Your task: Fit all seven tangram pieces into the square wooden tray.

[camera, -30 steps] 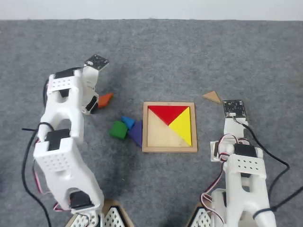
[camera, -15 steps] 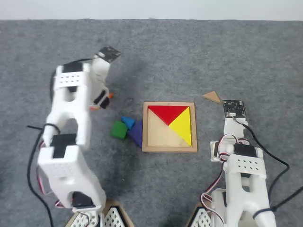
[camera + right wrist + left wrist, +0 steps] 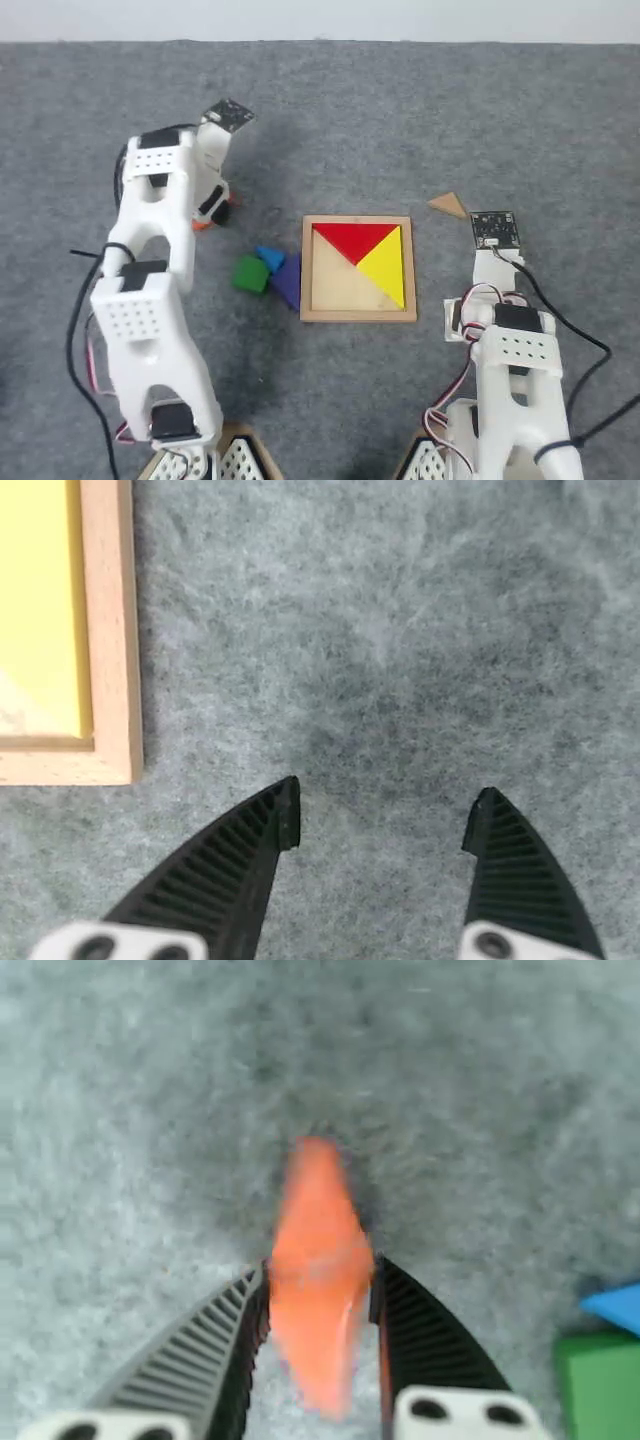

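Note:
The square wooden tray (image 3: 358, 316) holds a red triangle (image 3: 352, 240) and a yellow triangle (image 3: 385, 272). To its left lie a green piece (image 3: 250, 274), a blue piece (image 3: 270, 258) and a purple piece (image 3: 288, 280), touching each other. A tan triangle (image 3: 448, 205) lies beyond the tray's right corner. My left gripper (image 3: 318, 1290) is part open around the orange piece (image 3: 318, 1260), which sits over the carpet left of the tray (image 3: 228, 204). My right gripper (image 3: 385, 815) stands open over bare carpet, just right of the tray's corner (image 3: 108, 630).
Grey carpet covers the table. The green piece (image 3: 600, 1385) and blue piece (image 3: 615, 1300) sit close beside the left gripper. The right arm (image 3: 505, 340) stands at the tray's right side. The far half of the carpet is open room.
The left arm swung right and settled over the orange piece, which now sits between its fingers and is mostly covered in the high view. The right arm has not moved.

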You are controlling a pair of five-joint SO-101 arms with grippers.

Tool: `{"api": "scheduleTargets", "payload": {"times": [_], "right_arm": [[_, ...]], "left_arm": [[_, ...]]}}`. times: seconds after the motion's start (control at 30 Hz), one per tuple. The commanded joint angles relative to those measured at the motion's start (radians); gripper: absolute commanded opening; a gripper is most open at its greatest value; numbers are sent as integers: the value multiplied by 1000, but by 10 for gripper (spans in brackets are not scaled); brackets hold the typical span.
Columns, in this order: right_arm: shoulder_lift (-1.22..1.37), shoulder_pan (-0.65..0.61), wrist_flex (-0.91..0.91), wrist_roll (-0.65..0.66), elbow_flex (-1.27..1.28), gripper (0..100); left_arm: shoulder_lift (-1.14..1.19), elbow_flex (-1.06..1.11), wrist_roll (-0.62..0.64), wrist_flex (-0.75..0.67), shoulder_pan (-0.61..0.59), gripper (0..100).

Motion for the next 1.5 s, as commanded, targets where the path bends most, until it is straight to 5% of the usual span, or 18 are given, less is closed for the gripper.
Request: {"api": "scheduleTargets", "payload": {"times": [0.0, 0.47, 0.97, 1.17, 1.47], "right_arm": [[-33, 15, -16, 0, -8, 270], [-33, 15, -16, 0, -8, 270], [-33, 15, -18, 0, -8, 270], [-33, 15, -18, 0, -8, 270], [-33, 15, -18, 0, -8, 270]], "left_arm": [[104, -177, -5, 133, -18, 166], [275, -567, -55, 476, 8, 39], [-166, -31, -64, 411, 94, 39], [-167, -7, -15, 339, 52, 155], [-161, -8, -12, 226, 20, 160]]}}
